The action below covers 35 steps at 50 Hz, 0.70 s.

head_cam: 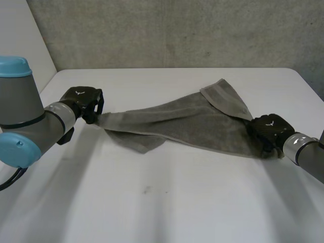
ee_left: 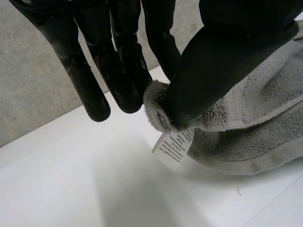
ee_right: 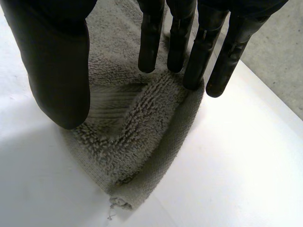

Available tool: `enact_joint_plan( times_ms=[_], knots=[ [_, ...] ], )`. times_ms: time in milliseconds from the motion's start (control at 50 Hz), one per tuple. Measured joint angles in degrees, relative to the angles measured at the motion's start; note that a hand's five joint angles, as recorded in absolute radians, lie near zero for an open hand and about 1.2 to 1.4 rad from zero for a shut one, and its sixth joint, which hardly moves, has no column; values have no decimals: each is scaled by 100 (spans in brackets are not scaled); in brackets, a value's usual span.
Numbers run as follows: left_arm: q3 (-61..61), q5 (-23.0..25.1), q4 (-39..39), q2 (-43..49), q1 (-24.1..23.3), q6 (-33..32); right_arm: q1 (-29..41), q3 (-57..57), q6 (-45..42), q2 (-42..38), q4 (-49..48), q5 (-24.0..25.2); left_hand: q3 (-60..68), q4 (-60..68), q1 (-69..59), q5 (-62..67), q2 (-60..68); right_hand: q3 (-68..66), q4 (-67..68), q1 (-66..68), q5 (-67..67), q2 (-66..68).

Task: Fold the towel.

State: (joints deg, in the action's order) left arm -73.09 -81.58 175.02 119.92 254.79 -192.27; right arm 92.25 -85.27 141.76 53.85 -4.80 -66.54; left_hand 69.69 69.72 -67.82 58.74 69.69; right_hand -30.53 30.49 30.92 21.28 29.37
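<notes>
Only the left end of the grey towel (head_cam: pixel 187 121) is taken, and it stretches across the middle of the white surface (head_cam: pixel 152 212) between the two hands. The left hand (head_cam: pixel 80 100) is clamped on one corner. In its wrist view the thumb (ee_left: pixel 208 75) pinches the bunched corner of the towel (ee_left: pixel 255 127) against the fingers (ee_left: pixel 125 71), and a white printed label (ee_left: pixel 174 144) hangs just below the pinch. That corner is held off the surface.

The right hand (head_cam: pixel 268 130) is at the opposite corner. In its wrist view the fingers (ee_right: pixel 151 42) are straight and spread well apart from the thumb (ee_right: pixel 61 71). Whether their tips touch the pile or are just above it I cannot tell. Beyond them the towel (ee_right: pixel 132 137) ends in a corner lying flat on the surface.

Near the left hand a pointed flap (head_cam: pixel 144 142) of cloth droops on the near side. Close to the right hand another flap (head_cam: pixel 227 96) is folded over the far edge.

Broad bare surface lies on the near side, marked by a small dark speck (head_cam: pixel 147 190). A narrower strip runs behind the towel to the far edge, where a concrete wall (head_cam: pixel 177 30) rises. The left arm (head_cam: pixel 20 121) stands close to the surface's left edge.
</notes>
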Motion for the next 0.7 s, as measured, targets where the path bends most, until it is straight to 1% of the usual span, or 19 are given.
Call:
enact_joint_plan(
  times_ms=[80,180,380,440,500,520,580,640,660,700],
  knots=[
    [2,1,3,6,0,-3,-39,122,1,-94,14,-10,0,0,0,0,0,-33,43,41,34,115],
    [4,7,5,20,0,-8,-108,265,1,-190,33,-27,0,0,0,0,0,-410,402,378,362,524],
    [5,8,6,40,0,-13,-155,480,-4,-357,206,-35,0,0,0,0,0,-482,467,442,454,561],
    [5,9,6,43,0,-15,-155,525,-6,-403,253,-35,0,0,0,0,0,-673,653,627,617,780],
    [3,10,6,49,0,-17,-155,554,-8,-437,280,-34,0,0,0,0,0,-1194,1138,1146,1039,1328],
    [2,10,6,51,0,-18,-155,564,-8,-450,290,-33,0,0,0,0,0,-1766,1768,1732,1575,1881],
    [-1,11,5,59,0,-23,-155,597,-9,-480,327,-36,0,0,0,0,0,-2965,2988,3044,2590,3020],
    [-3,11,5,68,0,-27,-165,660,-5,-503,411,-36,0,1,0,0,0,-4301,4332,4325,4196,4230],
    [-3,10,5,70,0,-28,-178,697,0,-499,462,-37,0,1,0,0,0,-4517,4571,4413,4462,4547],
    [-3,8,4,71,0,-31,-208,750,15,-478,537,-38,0,1,0,0,0,-4540,4633,4413,4516,4649]
  ],
)
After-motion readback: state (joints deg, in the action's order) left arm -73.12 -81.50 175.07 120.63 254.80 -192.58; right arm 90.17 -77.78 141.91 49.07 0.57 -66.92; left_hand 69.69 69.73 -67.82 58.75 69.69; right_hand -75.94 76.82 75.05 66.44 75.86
